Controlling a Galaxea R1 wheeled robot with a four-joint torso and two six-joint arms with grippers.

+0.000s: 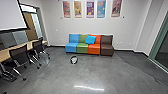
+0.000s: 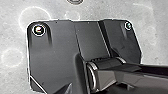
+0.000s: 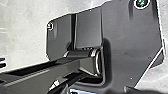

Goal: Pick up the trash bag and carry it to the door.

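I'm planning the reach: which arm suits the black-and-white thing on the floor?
Left, I'd judge, narrowly: the black-and-white thing lies slightly left of centre in the head view, well ahead on the floor.

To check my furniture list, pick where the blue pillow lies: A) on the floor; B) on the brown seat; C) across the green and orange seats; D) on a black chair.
C: the blue pillow leans where the green seat and orange seat meet.
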